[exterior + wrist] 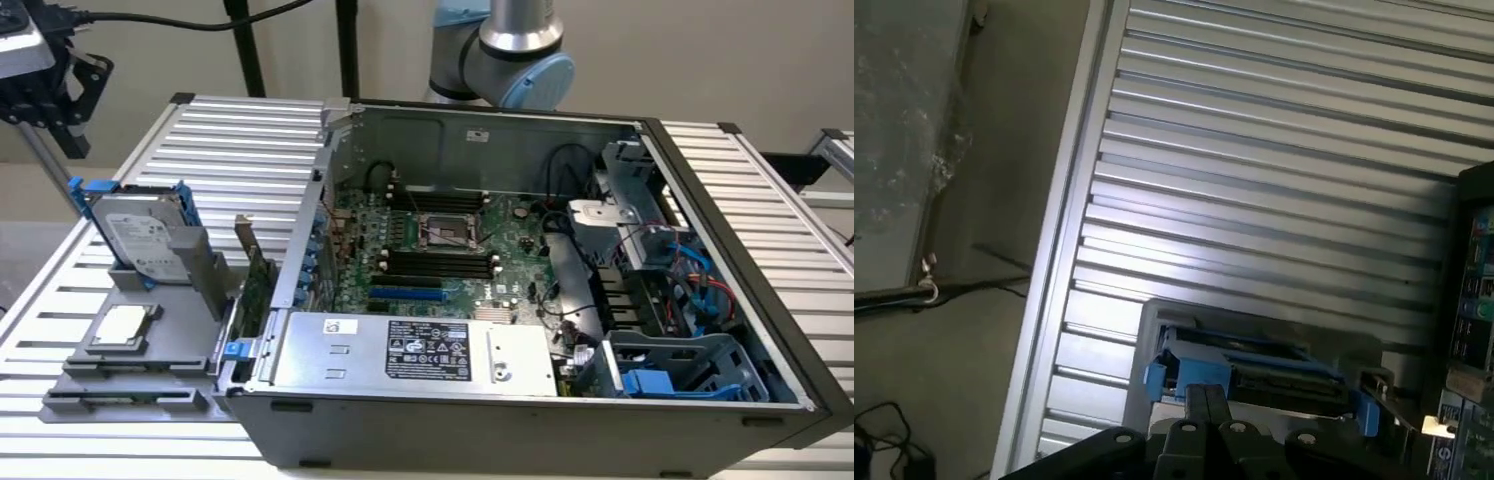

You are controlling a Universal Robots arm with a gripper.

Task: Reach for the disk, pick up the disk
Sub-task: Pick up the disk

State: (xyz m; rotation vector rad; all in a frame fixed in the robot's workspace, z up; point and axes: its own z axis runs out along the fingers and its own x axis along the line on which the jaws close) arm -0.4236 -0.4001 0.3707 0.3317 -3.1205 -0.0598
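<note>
The disk (139, 236) stands nearly upright, leaning back a little, in a grey holder (171, 262) at the exterior view's left. Its white printed label faces the camera and a blue bracket (83, 192) frames its sides. The holder rests on the slatted aluminium desk (227, 140), just beside the left wall of an open computer case (747, 300) that lies on its side.

In front of the disk, on a lower step of the same grey fixture, lies a small square silvery processor chip (123, 325). A green expansion card (251, 272) stands on edge between the holder and the case. Inside the case are the motherboard (454, 250), with an empty processor socket (449, 232) at its middle, and a silver power supply (427, 350) with a black label along the near wall. The robot arm (514, 50) rises behind the case.

The gripper (1206, 402) shows at the exterior view's upper left as a dark shape above and behind the disk, well apart from it. In the wrist view its jaws lie close together, narrow, with nothing between them. Just past their tips in that view are the disk's top edge and blue frame, not touched. The desk's ribbed surface spreads beyond it, with the floor and a black cable (889, 425) off its edge.
</note>
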